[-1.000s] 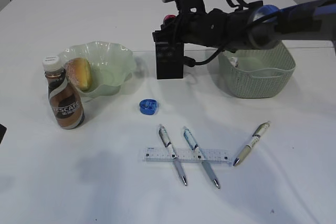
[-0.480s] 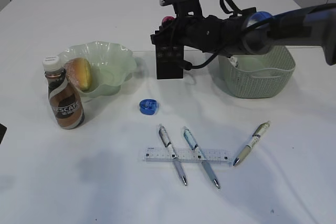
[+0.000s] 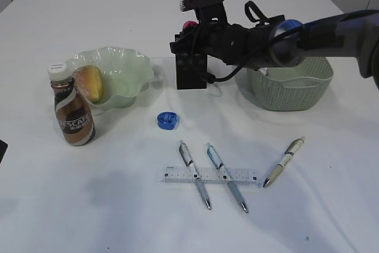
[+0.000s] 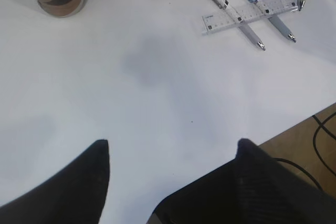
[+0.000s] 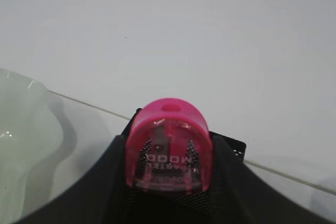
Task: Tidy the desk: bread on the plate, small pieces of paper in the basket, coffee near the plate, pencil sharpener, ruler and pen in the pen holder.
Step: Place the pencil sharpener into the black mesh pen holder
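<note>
Right gripper (image 5: pixel 168 182) is pinching a pink pencil sharpener (image 5: pixel 169 142) between its fingers and hovering right over the open top of the black mesh pen holder (image 3: pixel 190 70) at the far middle of the desk; sharpener sitting directly above the holder mouth, so the drop looks like a straight release downward. Left gripper (image 4: pixel 170 153) is hanging spread and empty over bare tabletop at the near left, well away from everything. Still lying on the desk: blue pencil sharpener (image 3: pixel 167 120) near the middle, ruler (image 3: pixel 211 175) with two pens across it, third pen (image 3: pixel 284 162) to the right.
</note>
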Controlling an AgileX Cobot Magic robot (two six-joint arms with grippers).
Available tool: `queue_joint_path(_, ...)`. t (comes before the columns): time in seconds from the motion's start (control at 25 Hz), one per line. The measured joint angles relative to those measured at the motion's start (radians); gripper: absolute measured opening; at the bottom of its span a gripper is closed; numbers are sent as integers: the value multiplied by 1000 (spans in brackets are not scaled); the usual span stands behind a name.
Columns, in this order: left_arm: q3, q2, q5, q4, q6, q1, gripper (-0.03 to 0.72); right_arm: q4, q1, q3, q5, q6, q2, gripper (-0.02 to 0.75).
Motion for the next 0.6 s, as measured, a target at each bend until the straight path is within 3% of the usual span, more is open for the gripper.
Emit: queue_joint_path(0.6, 0, 0, 0, 0, 0, 0, 526, -20, 0, 0, -29, 4, 0, 396)
